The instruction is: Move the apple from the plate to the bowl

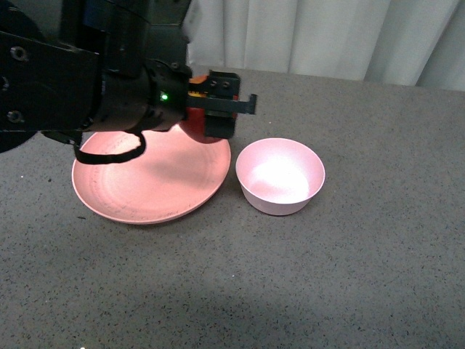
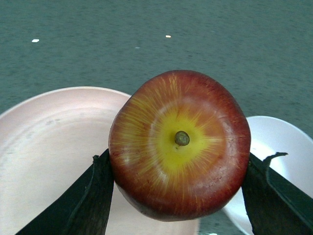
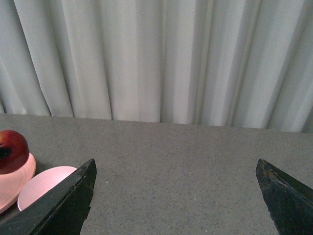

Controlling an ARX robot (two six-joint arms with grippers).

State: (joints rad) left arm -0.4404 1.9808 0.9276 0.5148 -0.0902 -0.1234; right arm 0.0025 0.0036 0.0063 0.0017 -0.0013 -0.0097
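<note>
left tool: clenched on the apple, one dark finger against each flank of the fruit. in the wrist view we see the stem facing the camera, ringed by a yellow patch that streaks out into red skin.

left tool, front view: black, with a green light on the arm behind it. it sits over the far right edge of the plate. only part of the apple shows under the fingers. the fruit hangs clear of the plate.

plate: wide, shallow, salmon pink, on the left of the desk. no item lies on its bare face.

bowl: small, deep, pale pink, just right of the plate and slightly apart from it. nothing inside. the apple is not in it.

right tool: released, fingers spread wide with only grey desk between them. it lies outside the front view. its camera catches the apple and the bowl at the edge.

curtain: pale, pleated, along the far side of the desk.
</note>
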